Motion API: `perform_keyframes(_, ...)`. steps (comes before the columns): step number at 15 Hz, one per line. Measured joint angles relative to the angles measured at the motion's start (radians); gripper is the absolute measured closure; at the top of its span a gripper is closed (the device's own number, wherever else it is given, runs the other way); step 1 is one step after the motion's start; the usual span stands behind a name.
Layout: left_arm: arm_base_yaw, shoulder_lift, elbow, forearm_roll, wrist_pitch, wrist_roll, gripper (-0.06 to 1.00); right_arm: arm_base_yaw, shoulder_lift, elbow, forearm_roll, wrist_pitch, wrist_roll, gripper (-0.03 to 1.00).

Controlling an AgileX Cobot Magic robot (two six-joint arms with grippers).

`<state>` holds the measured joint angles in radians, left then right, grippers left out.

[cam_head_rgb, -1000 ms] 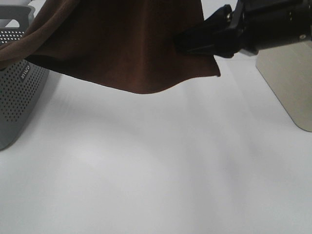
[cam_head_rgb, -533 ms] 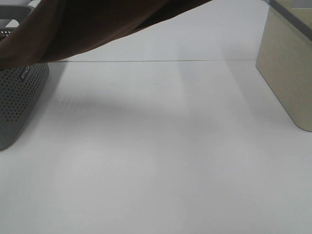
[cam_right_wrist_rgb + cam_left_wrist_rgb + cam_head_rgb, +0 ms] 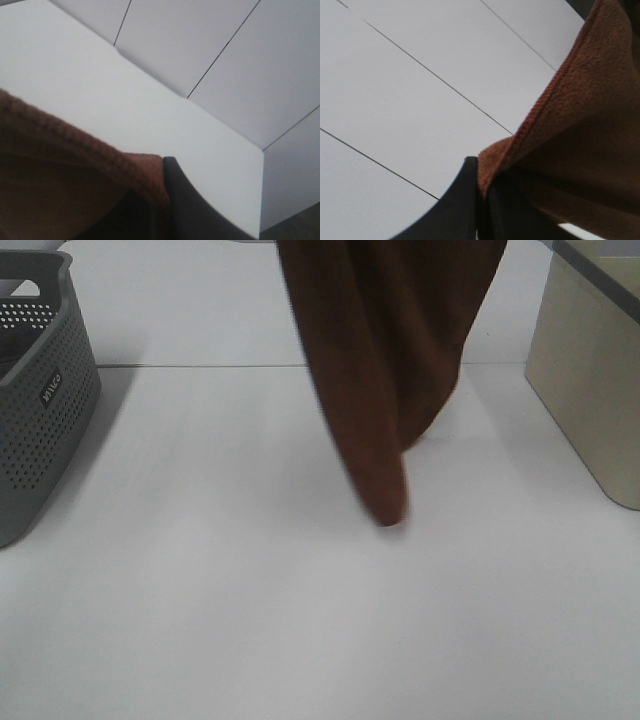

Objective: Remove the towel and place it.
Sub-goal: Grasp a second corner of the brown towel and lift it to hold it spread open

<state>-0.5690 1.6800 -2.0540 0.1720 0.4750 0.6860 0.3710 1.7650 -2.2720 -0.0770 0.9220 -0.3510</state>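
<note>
The towel (image 3: 385, 360) is hanging in the air over the middle of the white table (image 3: 250, 620), bunched into long folds and narrowing to a single drooping tip. That tip is dangling low over the tabletop, and from here I cannot tell whether it is brushing the surface or hanging just above it. The cloth's upper part is running out past the top of the high view, so neither arm is showing there.

Up close, the left gripper (image 3: 481, 187) is pinching the towel's stitched hem, its dark fingers (image 3: 460, 210) pressed together on a folded corner. The hem is climbing away from the grip in a straight ridge. The right gripper (image 3: 159, 197) is likewise clamped on a hem, with one black finger (image 3: 187, 205) lying against the ribbed edge and the brown cloth falling away beside it. Behind both grips, white panels (image 3: 395, 75) with thin dark seams are filling the view.

The grey basket (image 3: 45, 400) is sitting at the table's left edge, well apart from the towel, with a wide stretch of white tabletop lying between them. The beige bin (image 3: 590, 380) is standing at the right edge, nearer to the cloth, though a strip of table is separating the towel's right side from the bin's wall. The broad near half of the table is lying open below the hanging tip.
</note>
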Motion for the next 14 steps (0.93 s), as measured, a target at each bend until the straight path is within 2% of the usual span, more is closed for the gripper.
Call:
perform_keyframes(2, 0.038, 0.051, 0.0, 0.004, -0.143, 0.0, 0.94, 0.0, 0.031, -0.012, -0.021, -0.142, 0.008, 0.96)
perform_keyframes(4, 0.057, 0.108, 0.0, 0.004, -0.33, 0.0, 0.94, 0.0, 0.059, -0.012, -0.029, -0.298, 0.011, 0.96)
perform_keyframes(5, 0.058, 0.12, 0.0, 0.004, -0.368, 0.0, 0.94, 0.0, 0.064, -0.012, -0.036, -0.34, 0.012, 0.96)
perform_keyframes(6, 0.068, 0.175, 0.0, 0.01, -0.554, 0.0, 0.94, 0.0, 0.091, -0.012, -0.055, -0.485, 0.014, 0.96)
perform_keyframes(9, 0.127, 0.251, 0.0, 0.017, -0.798, 0.0, 0.94, -0.003, 0.156, -0.015, -0.063, -0.652, 0.014, 0.96)
perform_keyframes(10, 0.157, 0.275, -0.009, 0.017, -0.84, 0.0, 0.94, -0.007, 0.18, -0.015, -0.061, -0.71, 0.014, 0.96)
perform_keyframes(14, 0.242, 0.41, -0.142, 0.014, -0.866, -0.032, 0.94, -0.022, 0.271, -0.015, -0.01, -0.88, 0.014, 0.96)
